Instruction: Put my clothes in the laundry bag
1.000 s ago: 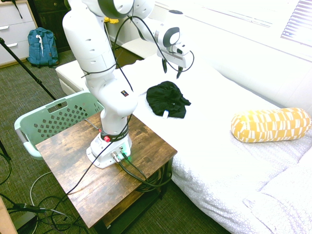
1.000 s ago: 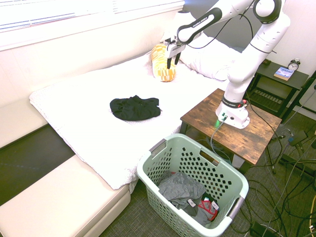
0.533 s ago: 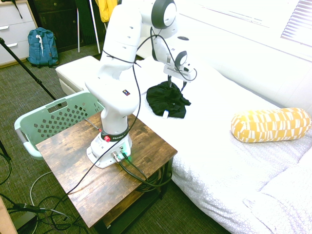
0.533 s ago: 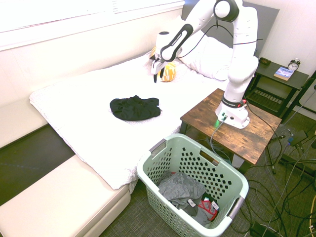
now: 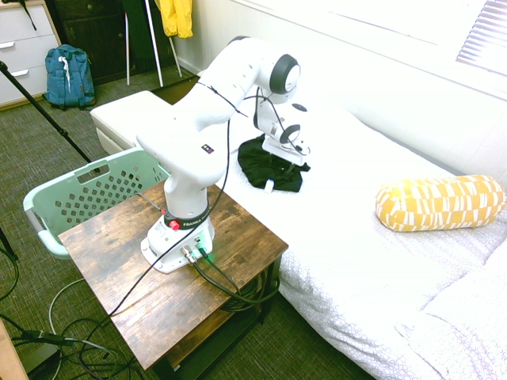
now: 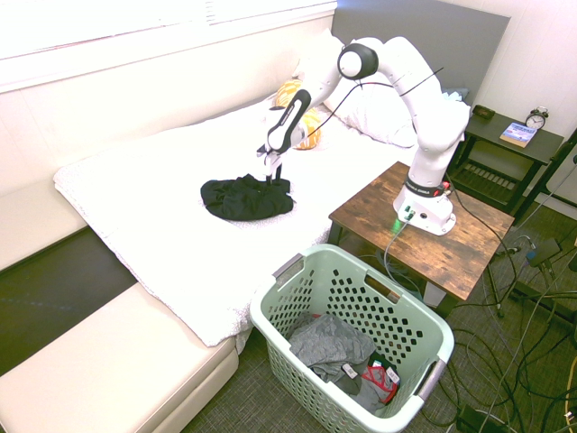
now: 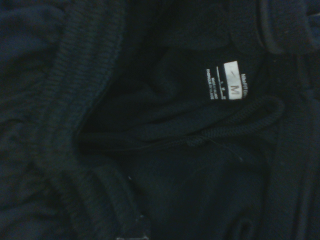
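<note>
1. Tool fingers stood wide apart, with nothing gripped; over the last second they had come down from above the bed to the near edge of the black garment, as the second exterior view showed. That moved the task from approach to the brink of a grasp.
2. Close under the wrist lay a gathered waistband, a looped drawstring and a size label. A bunched fold looked like the likeliest hold; a shallow pinch might have slipped.
3. The garment itself had not shifted: it lay crumpled on the bed, outside the basket.
4. The arm had folded lower, its elbow bent and raised, its forearm sloping down to the tool, which pointed roughly downward.
5. Next to the desk, beside the bed, the mint basket stood on the floor, unmoved; grey clothes lay in it. Lifting and carrying still remained.
</note>
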Controlling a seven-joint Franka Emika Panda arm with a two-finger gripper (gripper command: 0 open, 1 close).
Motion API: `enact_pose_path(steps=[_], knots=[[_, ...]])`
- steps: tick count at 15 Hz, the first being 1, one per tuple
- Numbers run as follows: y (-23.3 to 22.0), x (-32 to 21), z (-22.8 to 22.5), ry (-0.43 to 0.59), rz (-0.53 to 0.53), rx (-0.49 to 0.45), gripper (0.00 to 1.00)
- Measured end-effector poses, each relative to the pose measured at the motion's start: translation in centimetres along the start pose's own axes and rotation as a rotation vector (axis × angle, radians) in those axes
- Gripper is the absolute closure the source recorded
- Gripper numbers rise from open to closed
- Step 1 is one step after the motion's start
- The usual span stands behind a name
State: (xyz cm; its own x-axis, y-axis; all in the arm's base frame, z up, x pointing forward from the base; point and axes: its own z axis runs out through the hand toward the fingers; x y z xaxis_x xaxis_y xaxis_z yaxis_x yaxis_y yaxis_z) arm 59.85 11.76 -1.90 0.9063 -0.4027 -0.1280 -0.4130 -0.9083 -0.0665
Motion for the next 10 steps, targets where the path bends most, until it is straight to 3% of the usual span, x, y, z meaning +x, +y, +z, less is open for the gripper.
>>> enact_pose_path(steps=[2, 4, 5, 10], knots=[[-1.4, 0.3, 4.0, -0.036, -0.016, 0.009, 0.0], [-2.7, 1.2, 3.9, -0.071, -0.028, -0.011, 0.0], [-2.9, 1.4, 4.1, -0.079, -0.028, -0.018, 1.0], [-2.8, 1.8, 4.2, -0.088, -0.014, -0.017, 1.0]])
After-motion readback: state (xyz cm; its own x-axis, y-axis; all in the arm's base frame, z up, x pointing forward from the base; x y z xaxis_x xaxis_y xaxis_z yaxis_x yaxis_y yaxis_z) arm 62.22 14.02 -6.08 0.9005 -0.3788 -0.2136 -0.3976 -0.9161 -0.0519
